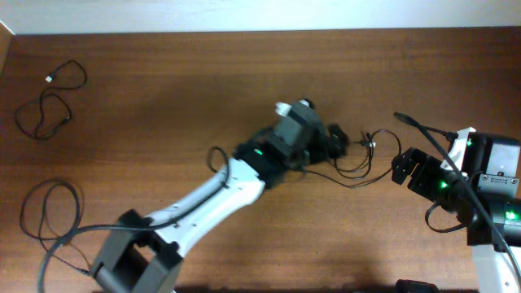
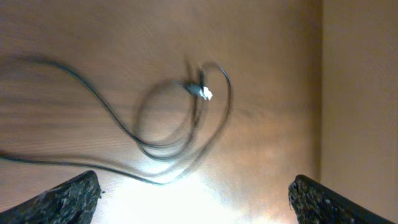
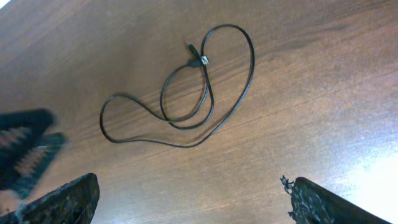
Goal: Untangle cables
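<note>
A thin black cable (image 1: 359,163) lies looped on the wooden table between my two grippers. In the left wrist view the cable (image 2: 163,146) forms overlapping loops with a small plug end (image 2: 203,92), a little ahead of my open, empty left gripper (image 2: 196,199). In the right wrist view the same cable (image 3: 186,121) lies ahead of my open, empty right gripper (image 3: 193,199). From overhead, my left gripper (image 1: 335,142) sits at the cable's left end and my right gripper (image 1: 404,167) just right of it. A second thin cable (image 1: 47,104) lies coiled at the far left.
A thicker black cable (image 1: 50,213) loops by the left arm's base at the lower left. The left gripper (image 3: 25,149) shows blurred at the left edge of the right wrist view. The table's back edge (image 1: 244,32) meets a pale wall.
</note>
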Available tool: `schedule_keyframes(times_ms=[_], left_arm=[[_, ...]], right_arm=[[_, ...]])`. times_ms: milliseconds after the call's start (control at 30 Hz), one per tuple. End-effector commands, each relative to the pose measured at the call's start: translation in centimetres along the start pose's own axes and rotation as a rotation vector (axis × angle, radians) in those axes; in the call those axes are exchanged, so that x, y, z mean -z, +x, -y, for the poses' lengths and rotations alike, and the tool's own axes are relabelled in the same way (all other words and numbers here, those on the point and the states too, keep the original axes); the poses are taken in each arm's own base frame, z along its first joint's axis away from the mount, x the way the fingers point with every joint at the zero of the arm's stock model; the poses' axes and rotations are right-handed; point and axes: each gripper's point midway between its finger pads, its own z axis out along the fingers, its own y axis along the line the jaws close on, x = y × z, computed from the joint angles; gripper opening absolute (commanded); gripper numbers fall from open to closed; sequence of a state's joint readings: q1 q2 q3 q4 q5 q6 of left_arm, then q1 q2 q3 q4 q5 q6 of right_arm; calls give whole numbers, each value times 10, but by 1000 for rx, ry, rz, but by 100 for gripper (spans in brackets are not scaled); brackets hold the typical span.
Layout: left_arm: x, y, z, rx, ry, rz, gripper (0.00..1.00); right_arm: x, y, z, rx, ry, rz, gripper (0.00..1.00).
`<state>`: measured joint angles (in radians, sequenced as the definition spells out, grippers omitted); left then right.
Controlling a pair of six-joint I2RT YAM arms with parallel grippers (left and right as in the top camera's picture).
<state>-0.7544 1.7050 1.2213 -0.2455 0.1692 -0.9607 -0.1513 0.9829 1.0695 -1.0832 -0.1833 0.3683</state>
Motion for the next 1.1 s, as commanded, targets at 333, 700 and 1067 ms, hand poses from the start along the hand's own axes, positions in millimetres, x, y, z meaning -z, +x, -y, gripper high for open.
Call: schedule_keyframes(times_ms=[333, 700, 1067], left_arm=[[-151, 77, -47, -52, -36, -11, 3], [57, -111, -216, -13, -907, 485, 0], [-27, -12, -108, 32, -287, -55, 0]], right_arm=[[21, 21, 17, -16, 70, -2, 84], [21, 16, 15, -13, 62, 18, 84], [-1, 18, 10, -28, 40, -77, 84]])
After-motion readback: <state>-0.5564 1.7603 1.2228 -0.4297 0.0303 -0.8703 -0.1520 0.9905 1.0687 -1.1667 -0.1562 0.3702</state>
